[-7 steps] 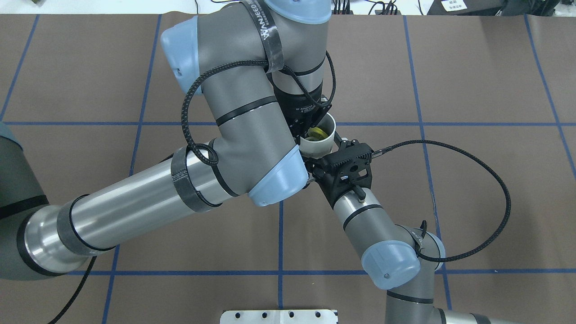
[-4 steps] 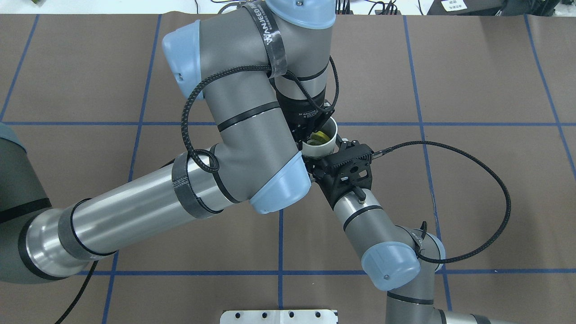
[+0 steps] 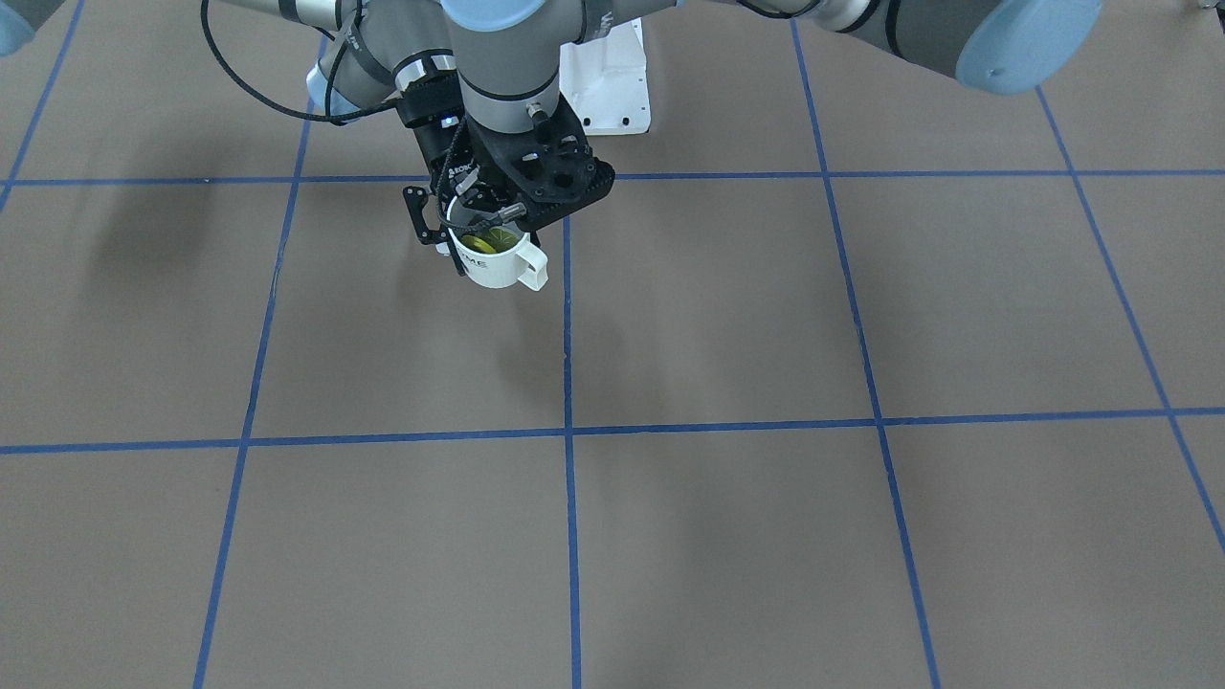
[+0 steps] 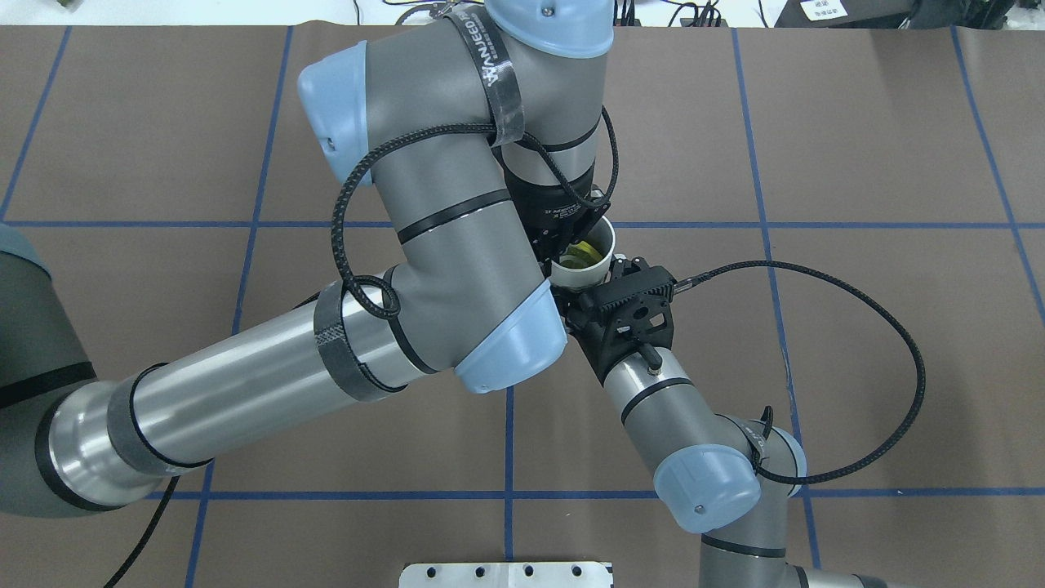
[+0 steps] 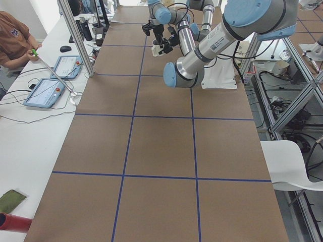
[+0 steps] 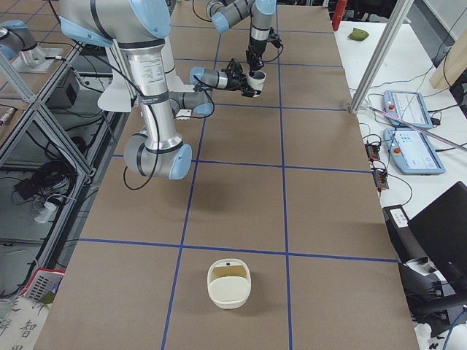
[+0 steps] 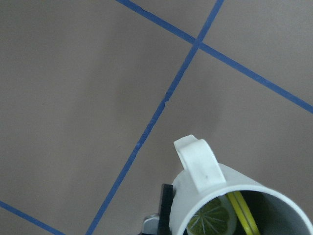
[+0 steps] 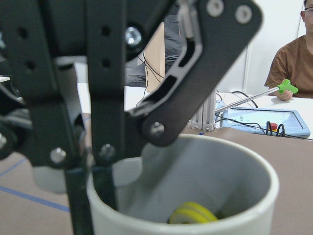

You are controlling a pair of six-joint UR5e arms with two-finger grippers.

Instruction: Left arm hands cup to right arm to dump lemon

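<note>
The cream-white cup [image 3: 490, 266] hangs upright above the table, its handle [image 3: 532, 271] toward the robot's left. A yellow-green lemon [image 3: 483, 240] slice lies inside; it also shows in the left wrist view [image 7: 211, 223]. My left gripper [image 3: 490, 228] points straight down and is shut on the cup's rim [image 4: 589, 260], one finger inside it. My right gripper [image 3: 442, 244], lettered ROBOTIQ, reaches in level from the robot's right. Its jaws are open at the cup's side, one finger [image 3: 417, 216] apart from the wall. The right wrist view shows the cup [image 8: 195, 196] filling the lower middle of the frame.
A cream basket [image 6: 228, 283] stands on the brown mat toward the table's right end. The white base plate [image 4: 506, 574] sits at the robot's edge. An operator [image 5: 12, 38] and tablets [image 5: 48, 92] are beside the far long edge. The right arm's black cable [image 4: 890, 327] loops out sideways.
My left arm has shifted slightly toward the robot's right, bringing the cup closer to the right gripper. The right arm has edged back a little. Both grips look unchanged.
</note>
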